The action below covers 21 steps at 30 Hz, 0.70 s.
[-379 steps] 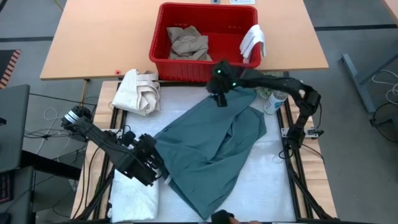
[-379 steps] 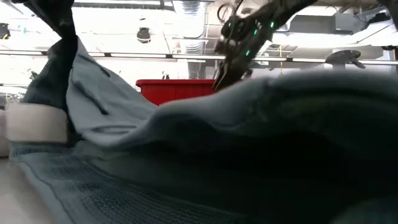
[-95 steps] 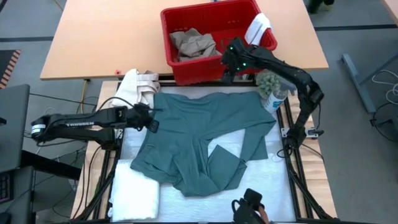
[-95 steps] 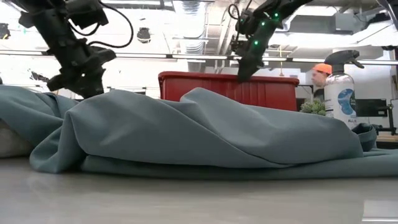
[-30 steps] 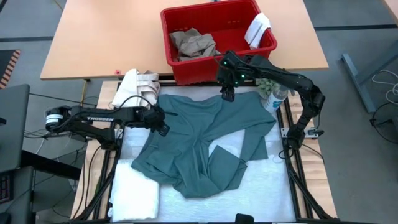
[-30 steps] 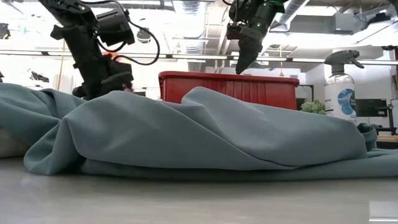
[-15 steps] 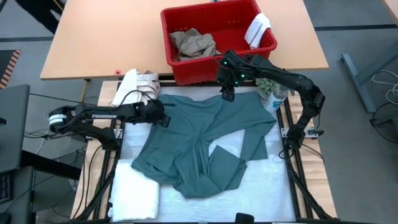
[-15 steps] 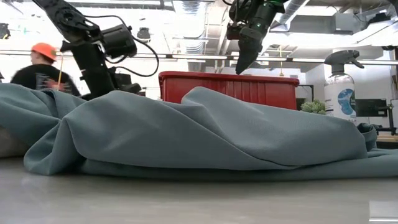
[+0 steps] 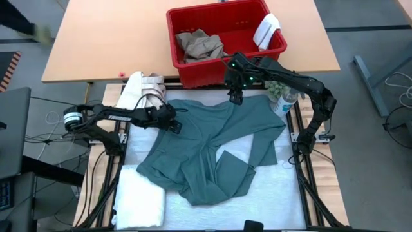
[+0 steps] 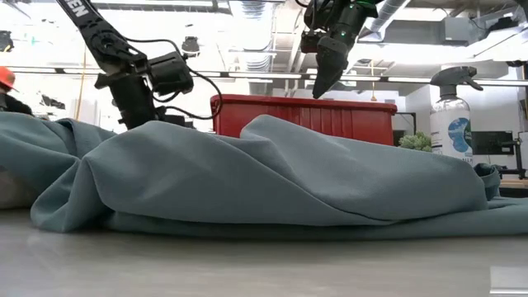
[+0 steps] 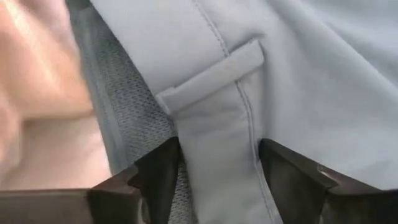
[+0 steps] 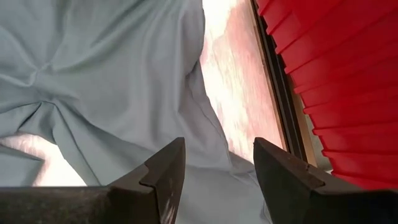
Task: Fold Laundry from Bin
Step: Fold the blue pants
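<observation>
The large teal-green garment (image 9: 209, 151) lies spread and rumpled on the white table top, its waistband toward the far edge. My left gripper (image 9: 172, 124) is low over the waistband's far-left corner, open; in the left wrist view its fingers stand either side of a waistband strip below a belt loop (image 11: 211, 71). My right gripper (image 9: 235, 98) hangs open above the garment's far edge, well clear of it in the low view (image 10: 318, 82). The red bin (image 9: 225, 64) on the far table holds tan khaki trousers (image 9: 199, 45); a small white cloth (image 9: 267, 31) hangs over its rim. A folded white towel (image 9: 138, 203) lies near left. My left gripper comes down at a slant onto the waistband's far-left corner (image 11: 217, 162), one finger on each side of a flat strip of cloth. The cloth lies on the table between them. Whether the fingertips touch it, I cannot tell.
A cream canvas bundle (image 9: 141, 93) sits by the table's far-left corner, just beyond my left gripper. A spray bottle (image 9: 283, 103) stands at the far right beside the garment. In the low view a person's orange helmet (image 10: 4, 78) shows at the left edge.
My left gripper has gone down and a little toward the table's right edge, onto the garment's waistband corner. The garment now lies more spread out.
</observation>
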Tool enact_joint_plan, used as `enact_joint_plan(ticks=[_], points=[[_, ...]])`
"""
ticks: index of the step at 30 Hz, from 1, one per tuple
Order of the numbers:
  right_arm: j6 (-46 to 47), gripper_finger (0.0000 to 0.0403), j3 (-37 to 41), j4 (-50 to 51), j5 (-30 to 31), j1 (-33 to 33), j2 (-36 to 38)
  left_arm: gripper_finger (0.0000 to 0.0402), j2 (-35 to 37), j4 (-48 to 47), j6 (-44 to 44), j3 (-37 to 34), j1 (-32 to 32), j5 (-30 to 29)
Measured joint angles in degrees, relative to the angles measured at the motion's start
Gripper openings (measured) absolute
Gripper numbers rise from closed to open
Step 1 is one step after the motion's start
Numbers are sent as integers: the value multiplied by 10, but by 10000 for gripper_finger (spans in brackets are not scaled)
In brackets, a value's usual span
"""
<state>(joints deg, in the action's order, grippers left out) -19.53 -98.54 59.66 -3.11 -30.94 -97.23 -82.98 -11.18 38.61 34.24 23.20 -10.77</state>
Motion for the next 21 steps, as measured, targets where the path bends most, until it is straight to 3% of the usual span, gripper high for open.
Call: enact_joint_plan(ticks=[6, 11, 15, 21], points=[[0, 208, 0, 0, 0, 0, 0, 103, 30, -7, -14, 2, 6, -16], [-2, 201, 0, 0, 1, 0, 0, 17, 22, 14, -20, -3, 7, 4], [-3, 197, 0, -1, 1, 0, 0, 13, 38, -13, -12, 9, 12, 14], [-3, 193, 0, 0, 1, 0, 0, 11, 83, -149, -40, 73, 13, -1]])
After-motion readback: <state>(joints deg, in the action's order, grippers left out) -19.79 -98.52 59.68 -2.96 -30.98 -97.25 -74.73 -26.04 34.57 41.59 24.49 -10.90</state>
